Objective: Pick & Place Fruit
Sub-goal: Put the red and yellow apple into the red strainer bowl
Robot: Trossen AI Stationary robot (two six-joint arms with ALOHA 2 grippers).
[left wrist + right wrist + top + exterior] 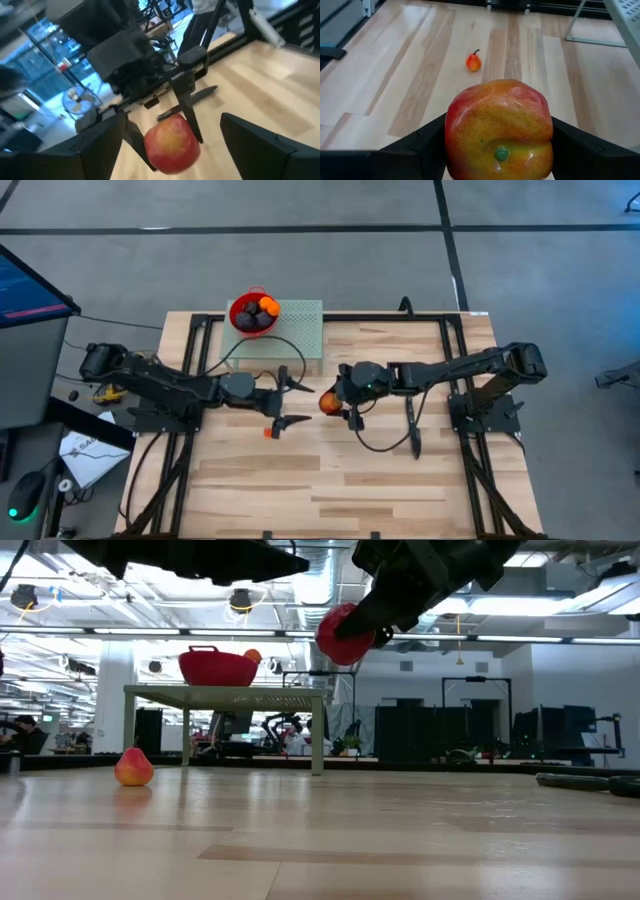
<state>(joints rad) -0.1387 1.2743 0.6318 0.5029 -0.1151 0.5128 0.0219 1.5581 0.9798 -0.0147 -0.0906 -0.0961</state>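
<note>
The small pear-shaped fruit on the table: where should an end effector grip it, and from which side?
Grip the pear-shaped fruit by its wide lower body, probably from straight above. It stands upright, stem up; the narrow top could slip. The left end effector is open; the right one holds the apple.

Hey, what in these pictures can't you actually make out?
- Fruit count in the red bowl: high view, pieces piled and too small; low view, the rim hides all but one orange piece.
- Underside of the apple: the right claw covers it.
- Black knife: low view, cut off by the edge.
- Left claw: low view, cut off above.
</note>
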